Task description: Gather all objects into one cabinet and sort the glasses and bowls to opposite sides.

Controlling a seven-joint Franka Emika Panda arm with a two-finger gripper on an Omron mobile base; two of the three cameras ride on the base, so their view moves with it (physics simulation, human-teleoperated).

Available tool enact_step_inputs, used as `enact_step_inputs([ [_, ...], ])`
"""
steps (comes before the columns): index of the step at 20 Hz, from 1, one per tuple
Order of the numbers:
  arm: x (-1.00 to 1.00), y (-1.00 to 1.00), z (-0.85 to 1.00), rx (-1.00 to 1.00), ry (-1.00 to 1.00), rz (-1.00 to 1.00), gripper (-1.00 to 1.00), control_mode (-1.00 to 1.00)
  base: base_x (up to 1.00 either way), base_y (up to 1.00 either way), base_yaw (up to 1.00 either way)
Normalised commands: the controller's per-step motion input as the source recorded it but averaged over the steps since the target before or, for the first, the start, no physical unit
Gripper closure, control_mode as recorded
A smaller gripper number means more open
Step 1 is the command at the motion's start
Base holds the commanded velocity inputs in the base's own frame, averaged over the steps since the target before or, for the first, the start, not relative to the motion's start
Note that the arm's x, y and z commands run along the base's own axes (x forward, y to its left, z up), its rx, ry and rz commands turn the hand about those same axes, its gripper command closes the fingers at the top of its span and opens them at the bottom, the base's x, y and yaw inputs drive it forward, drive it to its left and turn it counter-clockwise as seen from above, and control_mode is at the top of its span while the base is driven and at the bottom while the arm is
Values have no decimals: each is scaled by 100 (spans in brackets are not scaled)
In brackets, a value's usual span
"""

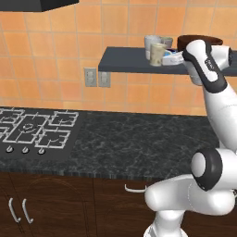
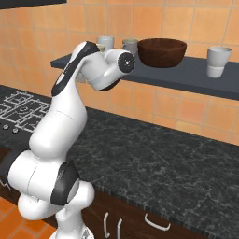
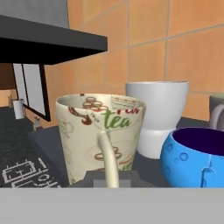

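The dark slate shelf (image 1: 125, 61) runs along the tiled wall. On it stand a pale cup (image 1: 151, 42) and the beige patterned mug (image 1: 158, 54), with the small blue bowl (image 1: 173, 57) next to the mug. The big brown bowl (image 2: 161, 51) sits mid-shelf, another pale cup (image 2: 218, 61) to its right. In the hand view the mug (image 3: 87, 131) is close up, and its white handle (image 3: 109, 162) runs down between my fingers. My gripper (image 3: 111, 177) is shut on that handle. The blue bowl (image 3: 197, 157) is just right of the mug, with a white cup (image 3: 158, 113) behind.
Black stone counter (image 1: 139, 139) lies below the shelf, with a gas hob (image 1: 34, 129) at its left. A wall socket (image 1: 90, 77) sits under the shelf's left end. A dark hood (image 1: 51, 4) hangs above the hob. Dark drawers with handles (image 2: 156, 224) front the counter.
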Motion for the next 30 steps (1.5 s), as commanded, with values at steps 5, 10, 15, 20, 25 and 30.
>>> enact_step_inputs([
  [5,22,0,-2,0,-2,-2,100,-100,0,0,0],
  [10,27,4,-1,0,-1,-3,100,-100,0,0,0],
  [15,30,13,-1,0,0,-3,-100,-100,0,0,0],
  [20,4,0,0,0,-3,-1,-100,-100,0,0,0],
  [25,0,0,0,0,-6,0,-100,-100,0,0,0],
  [30,-9,1,0,0,-3,0,-100,-100,0,0,0],
])
